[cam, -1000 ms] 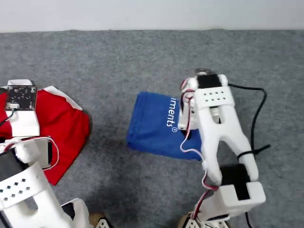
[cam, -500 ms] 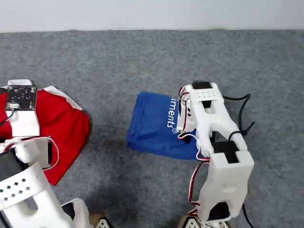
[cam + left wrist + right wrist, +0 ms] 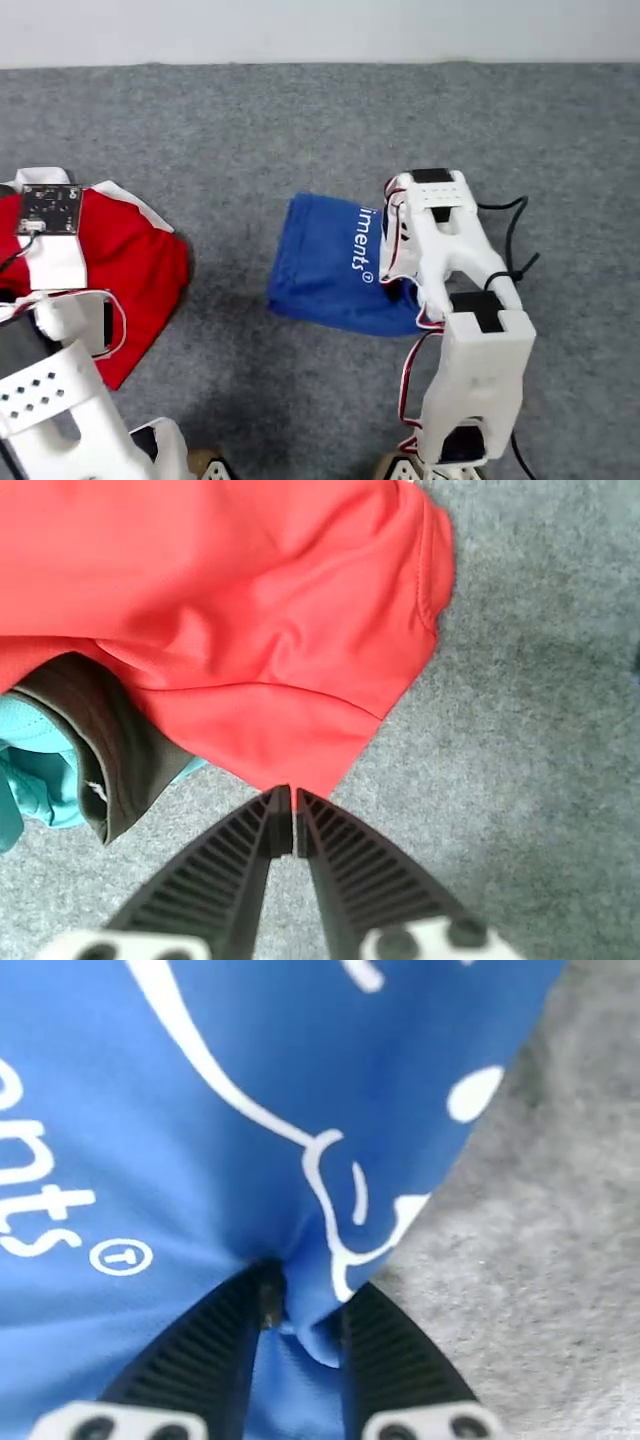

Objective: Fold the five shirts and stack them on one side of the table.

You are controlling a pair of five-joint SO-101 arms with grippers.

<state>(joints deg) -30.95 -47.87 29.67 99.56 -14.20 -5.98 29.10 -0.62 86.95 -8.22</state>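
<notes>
1. Presently, a fold of the blue printed fabric shirt [image 3: 330, 270] is judged to be the step in hand. The garment lies partly folded near the middle of the grey felt-like worktop [image 3: 250, 130], well apart from the pile at the left side.
2. The right pincer [image 3: 300, 1300] is clenched on that shirt's edge beside the white print, with a pinch of cloth bunched between its narrowly parted jaws.
3. The next move is judged to call for the gripped edge to be carried across the shirt, or for the folded shirt to be drawn towards the pile, without the pinch being lost.
4. The left pincer [image 3: 292, 815] is closed and nothing is held. Its tips are at the corner of the red smooth fabric shirt [image 3: 250, 630]; whether they touch it cannot be told.
5. A dark olive garment [image 3: 100, 750] and a teal garment [image 3: 25, 760] are seen stacked beneath the red shirt.
</notes>
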